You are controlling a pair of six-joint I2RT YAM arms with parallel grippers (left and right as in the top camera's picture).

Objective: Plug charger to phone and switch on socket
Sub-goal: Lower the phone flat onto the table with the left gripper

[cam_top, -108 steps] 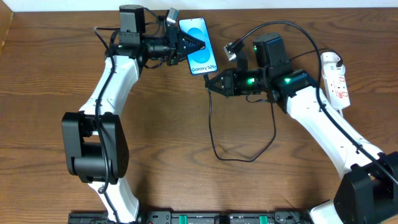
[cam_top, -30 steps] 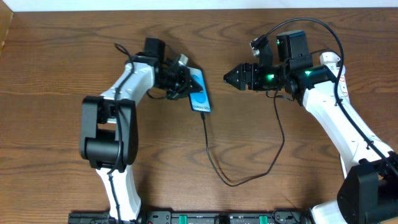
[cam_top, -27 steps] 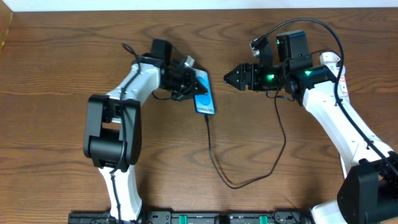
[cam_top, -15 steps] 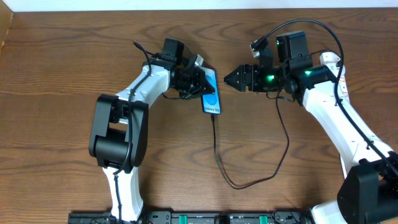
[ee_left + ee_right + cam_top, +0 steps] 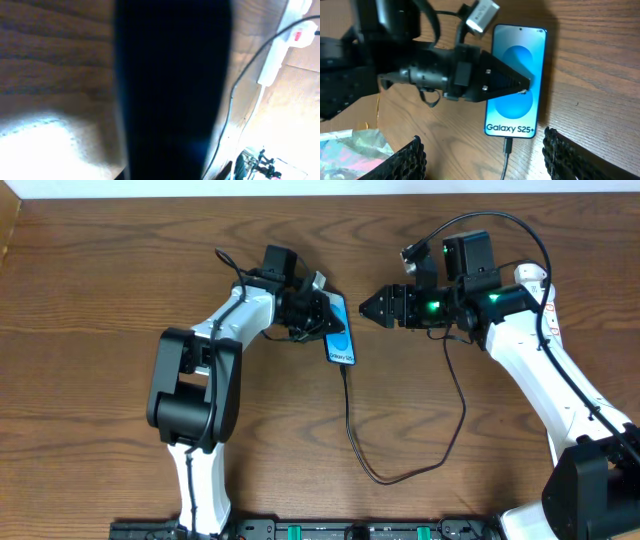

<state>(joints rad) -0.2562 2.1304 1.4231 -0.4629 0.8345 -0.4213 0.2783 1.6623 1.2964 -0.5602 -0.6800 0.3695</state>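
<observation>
Your left end effector [image 5: 333,315] appears pinched on the phone [image 5: 516,107], lowering it onto the table near the middle, presumably with the charger [image 5: 506,146] seated in its lower end. Your right end effector [image 5: 366,306] hangs spread and empty just beside the phone. The socket [image 5: 532,276], by the table's right edge, is likely its next job.

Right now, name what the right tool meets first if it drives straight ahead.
Probably the Galaxy S25+ phone, at its near long edge, just ahead of the left tool resting on it; height is unclear.
</observation>
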